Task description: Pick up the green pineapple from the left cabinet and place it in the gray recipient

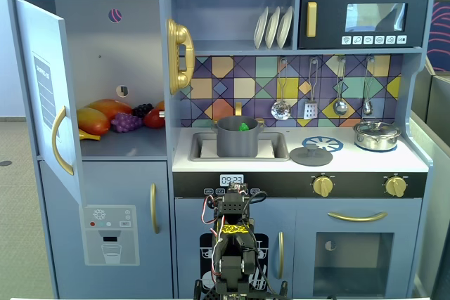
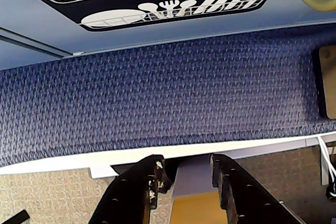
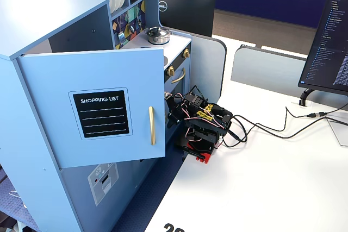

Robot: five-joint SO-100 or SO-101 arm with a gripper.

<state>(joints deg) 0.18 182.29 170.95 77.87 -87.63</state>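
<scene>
Green pineapple: one, inside one gray recipient; end effector narrowly parted, empty.

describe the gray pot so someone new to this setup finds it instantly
In a fixed view, find the toy kitchen's counter below the colourful tiled wall; the sink sits at its left end. The gray pot stands in that sink, with something bright green showing inside. Unlike the shiny silver lidded pot at the counter's right, it is dark, matte, open-topped and larger.

Three plates, four utensils, two pots.
</scene>
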